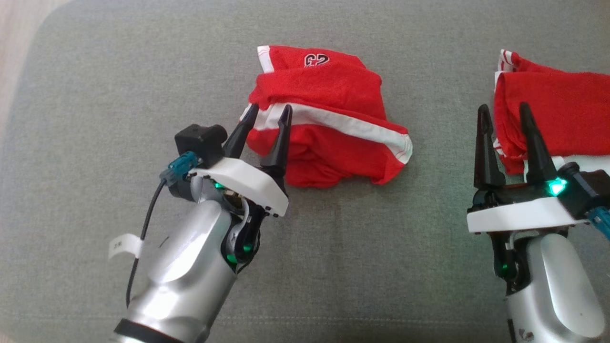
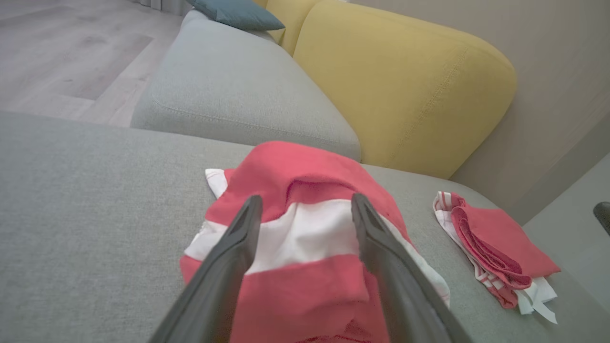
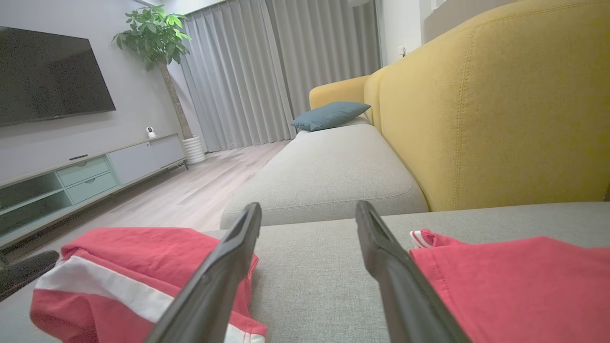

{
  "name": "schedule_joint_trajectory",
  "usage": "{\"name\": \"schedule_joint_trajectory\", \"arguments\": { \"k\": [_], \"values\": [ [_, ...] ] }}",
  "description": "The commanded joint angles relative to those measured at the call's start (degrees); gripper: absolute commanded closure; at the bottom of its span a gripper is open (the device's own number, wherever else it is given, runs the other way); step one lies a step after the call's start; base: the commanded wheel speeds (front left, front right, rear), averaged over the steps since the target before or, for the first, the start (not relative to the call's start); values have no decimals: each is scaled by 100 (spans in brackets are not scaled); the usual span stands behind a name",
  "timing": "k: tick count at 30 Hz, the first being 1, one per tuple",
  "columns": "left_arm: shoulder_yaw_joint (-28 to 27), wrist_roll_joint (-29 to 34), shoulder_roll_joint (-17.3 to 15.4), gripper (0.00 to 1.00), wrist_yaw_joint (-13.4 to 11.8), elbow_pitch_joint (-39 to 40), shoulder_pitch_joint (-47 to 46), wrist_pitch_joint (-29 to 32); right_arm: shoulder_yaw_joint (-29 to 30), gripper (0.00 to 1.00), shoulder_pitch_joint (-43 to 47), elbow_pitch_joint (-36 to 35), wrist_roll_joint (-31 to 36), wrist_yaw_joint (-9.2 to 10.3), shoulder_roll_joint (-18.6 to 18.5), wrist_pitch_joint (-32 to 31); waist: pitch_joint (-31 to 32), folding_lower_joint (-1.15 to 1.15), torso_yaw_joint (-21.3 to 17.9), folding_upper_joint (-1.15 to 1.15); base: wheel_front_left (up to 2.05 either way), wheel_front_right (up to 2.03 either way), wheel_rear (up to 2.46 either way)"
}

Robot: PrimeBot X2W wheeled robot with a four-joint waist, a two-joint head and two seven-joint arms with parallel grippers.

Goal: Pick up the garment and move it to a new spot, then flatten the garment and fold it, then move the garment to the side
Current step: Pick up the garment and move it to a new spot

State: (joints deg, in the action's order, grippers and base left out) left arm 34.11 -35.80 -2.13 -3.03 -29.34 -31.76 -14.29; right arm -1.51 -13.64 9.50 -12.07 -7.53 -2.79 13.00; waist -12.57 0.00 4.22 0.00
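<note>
The garment (image 1: 329, 119) is red with a white stripe and a printed number, and lies bunched on the grey sofa seat (image 1: 143, 95). My left gripper (image 1: 270, 108) is open, with its fingers straddling the garment's near left edge and nothing pinched between them. From the left wrist, the garment (image 2: 295, 162) lies under and between the spread tips of the left gripper (image 2: 306, 200). My right gripper (image 1: 504, 107) is open at the right, with its tips at the left edge of a second red garment (image 1: 562, 105). The right wrist view has the right gripper (image 3: 308, 206) over bare cushion, the garment (image 3: 133, 247) to its left.
The second red garment (image 2: 495, 238) with white trim lies to the right (image 3: 514, 286). A yellow backrest (image 2: 405, 81) runs behind the seat. A further grey cushion (image 3: 333, 171) carries a teal pillow (image 3: 329, 115). Wooden floor (image 3: 190, 190) lies beyond the seat's edge.
</note>
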Motion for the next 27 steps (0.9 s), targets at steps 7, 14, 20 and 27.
{"name": "schedule_joint_trajectory", "arguments": {
  "k": [7, 14, 20, 27],
  "values": [
    [-584, 497, -76, 0, 50, 693, 127, -71, -139, 0, -46, -45, -20, 4, -9, -2, 158, 0, 128, 0, 0, 0, 0],
    [-1343, 1111, -155, 0, 127, 1512, 636, -71, -171, 0, 79, 152, -35, 4, -9, 34, 360, 0, 284, 0, 0, 0, 0],
    [-1977, 1459, -264, 0, 154, 1966, 1422, -71, -201, 0, 197, 349, 43, 4, -9, 40, 491, 0, 455, 0, 0, 0, 0],
    [-2342, 1745, -200, 0, 330, 2059, 1964, -71, -289, 0, 212, 595, 381, 4, -9, -174, 470, 0, 713, 0, 0, 0, 0]
  ]
}}
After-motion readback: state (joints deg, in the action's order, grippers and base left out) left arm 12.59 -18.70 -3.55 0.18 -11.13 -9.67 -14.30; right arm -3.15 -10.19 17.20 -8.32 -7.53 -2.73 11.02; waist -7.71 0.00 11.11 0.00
